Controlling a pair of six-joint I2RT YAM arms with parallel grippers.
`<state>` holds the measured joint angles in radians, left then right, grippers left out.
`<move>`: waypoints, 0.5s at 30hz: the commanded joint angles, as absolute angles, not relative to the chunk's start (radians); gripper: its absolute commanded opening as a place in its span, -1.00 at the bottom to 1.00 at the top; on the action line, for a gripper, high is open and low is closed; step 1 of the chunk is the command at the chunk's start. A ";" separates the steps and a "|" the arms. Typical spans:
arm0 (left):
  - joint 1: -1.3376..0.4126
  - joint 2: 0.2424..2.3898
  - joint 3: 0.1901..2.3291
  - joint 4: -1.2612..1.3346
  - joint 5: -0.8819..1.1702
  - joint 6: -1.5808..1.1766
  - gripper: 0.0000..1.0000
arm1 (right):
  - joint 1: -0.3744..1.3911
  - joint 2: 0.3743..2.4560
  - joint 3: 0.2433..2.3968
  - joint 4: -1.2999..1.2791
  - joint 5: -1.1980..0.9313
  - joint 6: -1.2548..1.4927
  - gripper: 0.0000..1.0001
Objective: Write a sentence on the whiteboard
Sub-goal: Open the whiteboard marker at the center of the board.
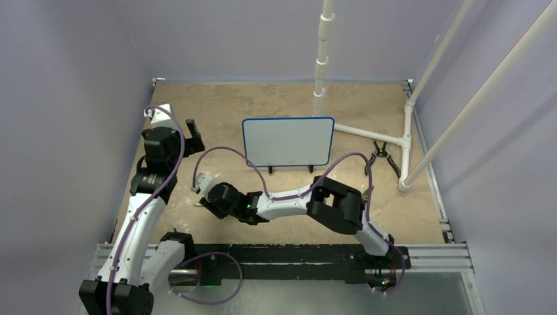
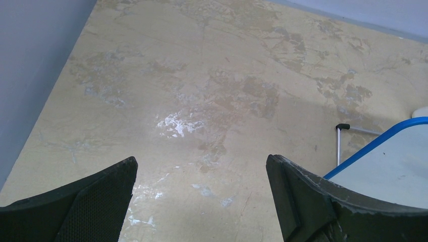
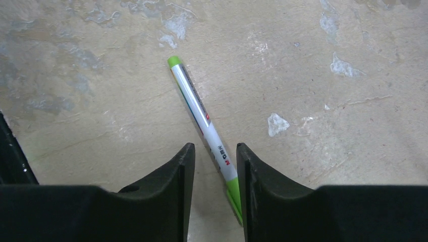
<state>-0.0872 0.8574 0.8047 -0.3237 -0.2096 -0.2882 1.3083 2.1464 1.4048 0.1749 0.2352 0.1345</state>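
Right wrist: the right gripper [image 3: 215, 149] straddles the slanted marker [image 3: 197, 103] at lower centre, jaws unclenched — centre it before pinching; the left gripper [image 2: 202, 161] gapes.

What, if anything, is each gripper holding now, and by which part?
Nothing is held. The right gripper straddles the near green end of the marker, a gap on one side. The left gripper is open, empty.

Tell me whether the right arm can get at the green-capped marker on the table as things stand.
Probably yes. The marker lies flat on the table, its barrel between the open fingers of the right gripper. Nothing stands in the way.
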 commanded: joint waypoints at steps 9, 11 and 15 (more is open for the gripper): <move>-0.085 0.850 0.802 -0.302 -0.180 -0.293 0.98 | 1.310 2.179 1.448 0.099 0.258 0.158 -0.72; -0.086 0.850 0.802 -0.298 -0.164 -0.288 0.98 | 1.310 2.160 1.427 0.104 0.270 0.181 -1.00; -0.086 0.833 0.803 -0.261 -0.054 -0.253 0.91 | 1.309 2.033 1.322 0.154 0.369 0.257 -1.00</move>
<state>-0.0872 0.8574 0.8047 -0.3214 -0.1627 -0.2855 1.3083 2.1662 1.4063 0.1421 0.2710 0.1772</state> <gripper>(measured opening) 0.976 0.029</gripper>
